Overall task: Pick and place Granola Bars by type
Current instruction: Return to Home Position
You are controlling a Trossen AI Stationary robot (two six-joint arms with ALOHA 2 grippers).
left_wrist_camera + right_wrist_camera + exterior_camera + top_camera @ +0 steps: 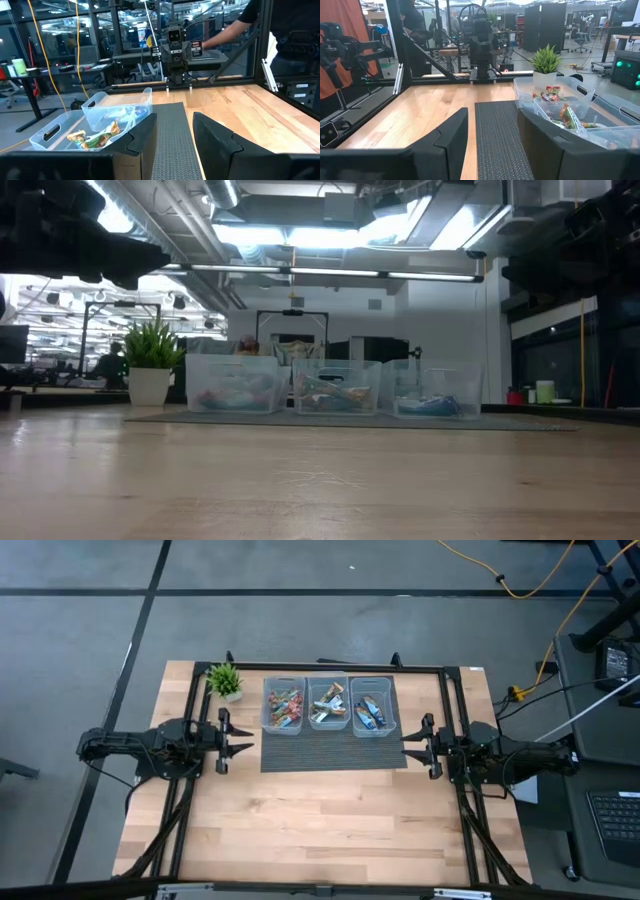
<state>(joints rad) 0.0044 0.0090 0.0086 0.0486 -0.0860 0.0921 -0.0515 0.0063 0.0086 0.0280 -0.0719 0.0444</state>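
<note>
All the granola bars lie in three clear bins at the far edge of a dark mat: red-orange bars point(283, 707) in the left bin, tan-gold bars point(328, 705) in the middle bin, blue bars point(370, 715) in the right bin. My left gripper point(246, 744) hangs open at the mat's left edge, level and pointing right. My right gripper point(408, 745) hangs open at the mat's right edge, pointing left. Neither touches anything. In the left wrist view the fingers frame the mat point(172, 137); the right wrist view shows the same mat point(496, 135).
A small potted plant point(225, 681) stands at the table's far left, beside the bins. A dark metal frame point(330, 668) runs around the table's far and side edges. Bare wood point(330, 820) lies between the mat and the near edge. A person's sleeve point(235, 30) shows beyond the table.
</note>
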